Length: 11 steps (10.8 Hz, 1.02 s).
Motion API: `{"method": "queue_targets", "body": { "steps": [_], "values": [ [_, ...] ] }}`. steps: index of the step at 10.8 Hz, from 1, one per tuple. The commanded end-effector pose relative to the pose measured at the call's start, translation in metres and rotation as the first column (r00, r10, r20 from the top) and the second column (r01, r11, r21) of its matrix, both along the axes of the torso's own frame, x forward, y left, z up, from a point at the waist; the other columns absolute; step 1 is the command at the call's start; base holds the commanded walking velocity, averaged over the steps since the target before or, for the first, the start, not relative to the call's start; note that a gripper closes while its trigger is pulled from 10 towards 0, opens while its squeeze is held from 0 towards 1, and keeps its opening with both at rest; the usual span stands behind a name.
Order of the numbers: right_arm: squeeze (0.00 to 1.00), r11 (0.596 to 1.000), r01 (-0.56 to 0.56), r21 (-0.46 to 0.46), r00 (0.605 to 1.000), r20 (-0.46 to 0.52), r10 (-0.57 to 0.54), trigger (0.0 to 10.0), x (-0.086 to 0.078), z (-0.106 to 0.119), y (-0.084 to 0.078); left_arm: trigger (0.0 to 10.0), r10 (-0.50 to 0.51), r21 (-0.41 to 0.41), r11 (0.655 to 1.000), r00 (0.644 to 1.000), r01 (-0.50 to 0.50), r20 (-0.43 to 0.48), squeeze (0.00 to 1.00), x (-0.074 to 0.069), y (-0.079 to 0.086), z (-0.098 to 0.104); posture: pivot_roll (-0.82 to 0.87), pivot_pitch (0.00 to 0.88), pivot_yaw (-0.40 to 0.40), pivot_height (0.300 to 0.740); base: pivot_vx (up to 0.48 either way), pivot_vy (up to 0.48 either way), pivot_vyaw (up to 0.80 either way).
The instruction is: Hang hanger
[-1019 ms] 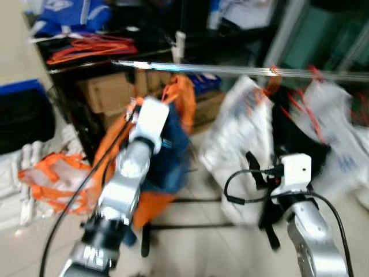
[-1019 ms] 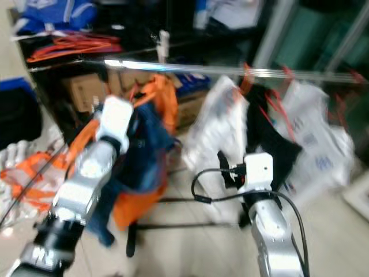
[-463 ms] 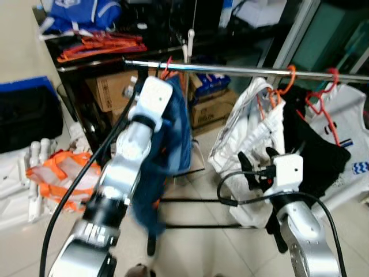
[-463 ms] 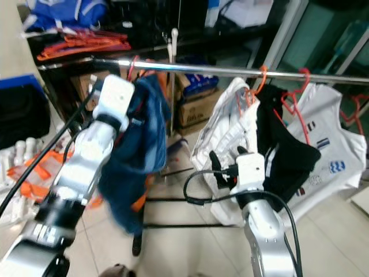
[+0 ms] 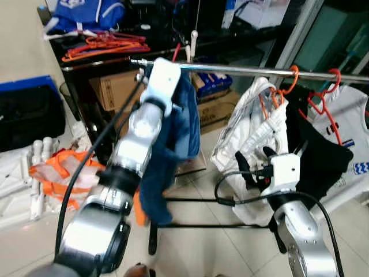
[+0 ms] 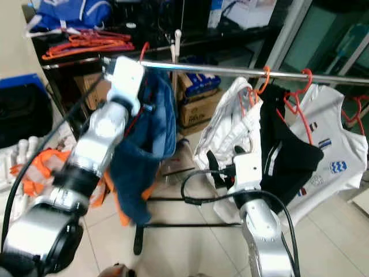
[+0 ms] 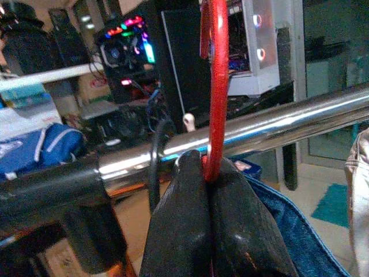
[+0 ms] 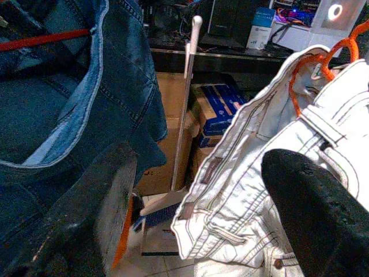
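Note:
My left gripper is raised to the chrome rail and is shut on the stem of a red hanger. The hanger's hook crosses the rail, and its top runs out of the wrist view. I cannot tell whether it rests on the rail. A blue denim garment hangs from this hanger beside my left forearm. My right gripper is open and held low in front of a white garment, with nothing between its fingers.
White trousers on an orange hanger, a black top and a white shirt hang further right on the rail. Cardboard boxes and a dark shelf with orange hangers stand behind. Orange cloth lies on the floor at left.
My left arm has lifted the hanger with the denim garment up to the rail. The camera has shifted and the blur has cleared. The right gripper has stayed low and open.

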State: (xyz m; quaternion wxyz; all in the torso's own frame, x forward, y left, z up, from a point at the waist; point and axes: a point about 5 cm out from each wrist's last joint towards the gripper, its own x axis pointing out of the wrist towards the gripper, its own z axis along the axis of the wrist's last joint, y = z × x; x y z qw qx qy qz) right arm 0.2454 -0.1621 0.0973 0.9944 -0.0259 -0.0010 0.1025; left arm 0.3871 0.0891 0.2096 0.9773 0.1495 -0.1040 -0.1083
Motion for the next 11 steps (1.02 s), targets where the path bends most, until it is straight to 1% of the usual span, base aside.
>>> {"method": "queue_targets", "body": {
  "steps": [1,2,3,4,5,6,7,8,9,10,11],
  "values": [
    [0.42,1.0,0.005,-0.005,1.0,0.001,-0.005,10.0,0.002,0.0,0.0,10.0,-0.016,-0.028,0.999,0.999,0.017,0.037,0.0,0.005,-0.003,0.015,0.04,0.026,-0.053,0.74,0.0,0.0,0.0],
    [0.42,1.0,0.001,-0.005,1.0,-0.001,-0.001,10.0,0.002,-0.001,0.001,10.0,-0.02,-0.052,0.998,1.0,0.02,0.006,0.0,0.012,-0.002,0.016,0.04,0.025,-0.053,0.74,0.0,0.0,0.0],
    [0.42,1.0,-0.003,-0.006,1.0,-0.004,0.003,10.0,0.002,-0.001,0.002,10.0,-0.029,-0.098,0.995,0.998,0.024,-0.047,0.0,0.017,-0.001,0.013,0.04,0.025,-0.052,0.74,0.0,0.0,0.0],
    [0.42,1.0,-0.006,-0.007,1.0,-0.008,0.006,10.0,0.003,-0.002,0.003,10.0,-0.057,-0.177,0.984,0.99,0.034,-0.129,0.0,0.02,-0.003,0.006,0.04,0.026,-0.051,0.74,0.0,0.0,0.0],
    [0.42,1.0,-0.009,-0.011,1.0,-0.016,0.009,10.0,0.003,-0.003,0.004,10.0,-0.11,-0.276,0.96,0.97,0.047,-0.217,0.0,0.021,-0.007,-0.004,0.04,0.027,-0.051,0.74,0.0,0.0,0.0],
    [0.42,1.0,-0.011,-0.012,1.0,-0.02,0.01,10.0,0.003,-0.004,0.004,10.0,-0.134,-0.285,0.957,0.96,0.06,-0.246,0.0,0.021,-0.01,-0.009,0.04,0.026,-0.051,0.74,0.0,0.0,0.0],
    [0.42,1.0,-0.01,-0.014,1.0,-0.025,0.009,10.0,0.004,-0.004,0.003,10.0,-0.175,-0.266,0.959,0.946,0.1,-0.274,0.0,0.02,-0.015,-0.015,0.03,0.023,-0.051,0.74,0.0,0.0,0.0],
    [0.42,1.0,-0.012,-0.017,1.0,-0.027,0.011,10.0,0.004,-0.005,0.003,10.0,-0.191,-0.258,0.959,0.937,0.115,-0.293,0.0,0.019,-0.016,-0.018,0.04,0.02,-0.052,0.74,0.0,0.0,0.0],
    [0.42,1.0,-0.014,-0.017,0.999,-0.029,0.013,10.0,0.005,-0.005,0.003,10.0,-0.202,-0.261,0.958,0.931,0.122,-0.304,0.0,0.02,-0.015,-0.019,0.03,0.019,-0.051,0.74,0.0,0.0,0.0],
    [0.42,1.0,-0.014,-0.017,0.999,-0.035,0.014,10.0,0.005,-0.007,0.003,10.0,-0.204,-0.241,0.962,0.925,0.128,-0.322,0.0,0.02,-0.014,-0.021,0.04,0.016,-0.049,0.74,0.0,0.0,0.0],
    [0.42,1.0,-0.014,-0.016,0.999,-0.037,0.013,10.0,0.005,-0.007,0.004,10.0,-0.186,-0.214,0.969,0.928,0.12,-0.323,0.0,0.02,-0.014,-0.022,0.04,0.016,-0.049,0.74,0.0,0.0,0.0]
  ]
}}
